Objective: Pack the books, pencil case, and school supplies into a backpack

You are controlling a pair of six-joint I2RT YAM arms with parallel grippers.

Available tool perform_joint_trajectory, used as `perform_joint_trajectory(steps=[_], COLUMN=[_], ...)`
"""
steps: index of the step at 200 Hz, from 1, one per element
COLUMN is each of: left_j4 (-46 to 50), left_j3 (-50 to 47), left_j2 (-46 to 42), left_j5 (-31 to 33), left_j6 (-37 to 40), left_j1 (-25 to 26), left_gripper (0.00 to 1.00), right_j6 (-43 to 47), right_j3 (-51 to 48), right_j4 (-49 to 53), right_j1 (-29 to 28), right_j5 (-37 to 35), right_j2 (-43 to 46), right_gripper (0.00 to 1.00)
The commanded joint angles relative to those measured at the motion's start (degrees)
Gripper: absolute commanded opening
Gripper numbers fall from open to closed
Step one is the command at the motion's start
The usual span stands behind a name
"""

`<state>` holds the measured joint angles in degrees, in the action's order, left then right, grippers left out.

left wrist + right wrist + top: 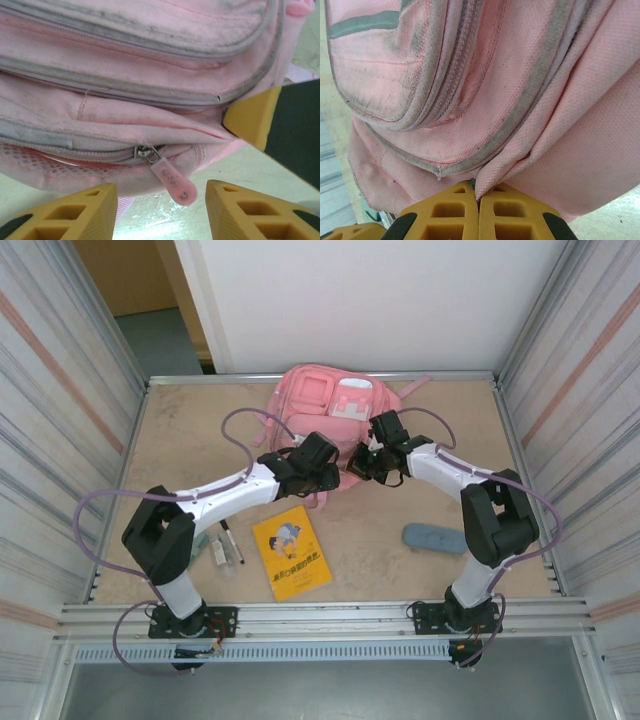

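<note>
The pink backpack [330, 405] lies at the back middle of the table. My left gripper [161, 200] is open at its near edge, with the pink zip pull [174, 180] hanging between the yellow fingers [75, 210], untouched. My right gripper [479, 197] is shut on a fold of the backpack's pink fabric [495, 170] at its near right corner. The yellow booklet [290, 552] lies flat near the front. The blue-grey pencil case [434, 538] rests at the right. A black marker [232, 542] and a grey-green block [217, 553] lie left of the booklet.
Metal walls [60, 420] close in the table on the left and right, and a rail [330, 618] runs along the front edge. Purple cables [245, 420] loop over both arms.
</note>
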<state>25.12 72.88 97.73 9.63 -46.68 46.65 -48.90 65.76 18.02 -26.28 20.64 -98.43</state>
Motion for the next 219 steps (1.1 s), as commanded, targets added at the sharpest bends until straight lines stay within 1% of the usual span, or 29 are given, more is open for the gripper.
perform_joint_trajectory(steps=[1, 42, 54, 64, 76, 82, 107, 124, 144, 170, 201, 219], left_j4=[2.56, 2.37, 2.17, 1.57, 1.99, 2.64, 2.38, 1.46, 1.26, -0.77, -2.46, -7.95], left_j3=[2.61, 2.22, 1.80, 1.28, 1.12, 1.21, -0.95, -3.55, -6.40, -10.72, -14.45, -16.84], left_j2=[1.45, 3.54, 3.37, 3.23, 3.09, 2.83, 0.19, -1.47, -3.05, -5.81, -8.75, -9.25], left_j5=[2.42, 0.93, 1.13, 1.33, 1.27, 1.03, 1.40, 0.95, -2.06, -2.65, -0.21, -5.39], left_j6=[1.23, 1.70, 2.31, 3.21, 3.61, 3.68, 5.27, 6.25, 7.20, 10.04, 15.39, 21.20], left_j1=[-1.17, -1.48, -1.48, -1.48, -1.85, -1.98, -2.17, -2.95, -5.08, -7.06, -10.97, -13.68], left_gripper=[0.47, 0.44, 0.42, 0.35, 0.24, 0.19, 0.09, 0.00, 0.00, 0.00, 0.00, 0.00], right_j6=[1.52, 1.77, 1.75, 2.04, 2.27, 2.31, 3.09, 3.41, 3.43, 4.17, 6.36, 7.87], right_j3=[-0.02, -0.35, -0.38, -0.28, -0.46, -0.53, -0.54, -0.61, -0.94, -0.73, -0.51, 0.12], right_j4=[-0.94, -0.84, -1.00, -1.06, -0.97, -0.88, -0.66, -0.54, -0.70, -0.70, 0.39, 1.67], right_j1=[-1.42, -1.49, -1.49, -1.58, -1.58, -1.51, -1.15, -0.47, 0.41, 1.86, 5.77, 8.47], right_j5=[1.77, 1.79, 2.07, 2.21, 2.02, 1.73, 1.29, 1.62, 2.01, 3.33, 5.08, 6.93], right_j2=[0.19, 0.37, 0.19, 0.05, 0.03, 0.04, -0.50, -0.82, -0.88, -1.19, -1.10, -1.19], right_gripper=[0.00, 0.00, 0.00, 0.00, 0.00, 0.00, 0.00, 0.00, 0.00, 0.00, 0.00, 0.00])
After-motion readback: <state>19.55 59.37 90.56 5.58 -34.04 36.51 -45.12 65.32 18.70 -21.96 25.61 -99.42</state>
